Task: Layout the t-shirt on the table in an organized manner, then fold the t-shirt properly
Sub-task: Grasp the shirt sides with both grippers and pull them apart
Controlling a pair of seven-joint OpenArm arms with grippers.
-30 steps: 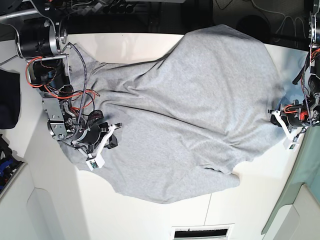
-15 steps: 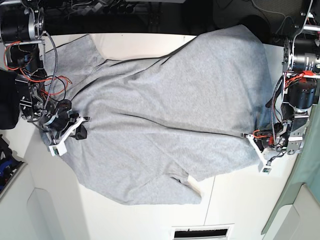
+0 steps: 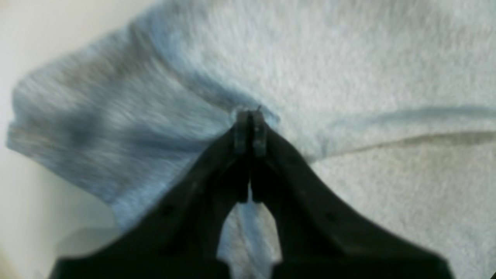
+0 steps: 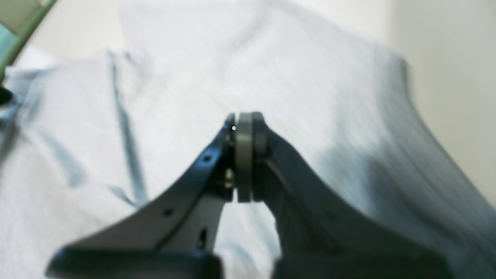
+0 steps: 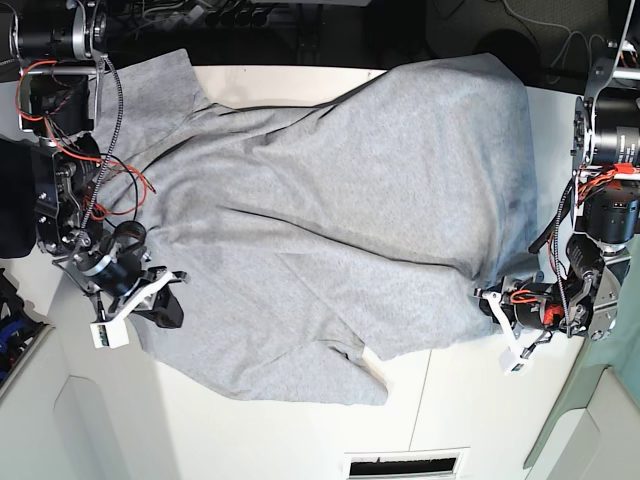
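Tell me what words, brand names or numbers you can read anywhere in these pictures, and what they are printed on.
No text can be read in any view.
The t-shirt: only plain grey cloth shows; no print is visible.
The table: blank white, no markings.
Small white tags by the left gripper and right gripper: dark specks, too small to read.
Both wrist views are too blurred for any lettering.

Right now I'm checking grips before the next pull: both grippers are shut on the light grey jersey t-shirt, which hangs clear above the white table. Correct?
Not quite. The light grey jersey t-shirt lies spread on the white table, not hanging above it, as the base view shows. The left gripper is indeed shut on it, but the right gripper is shut on nothing, above the cloth.
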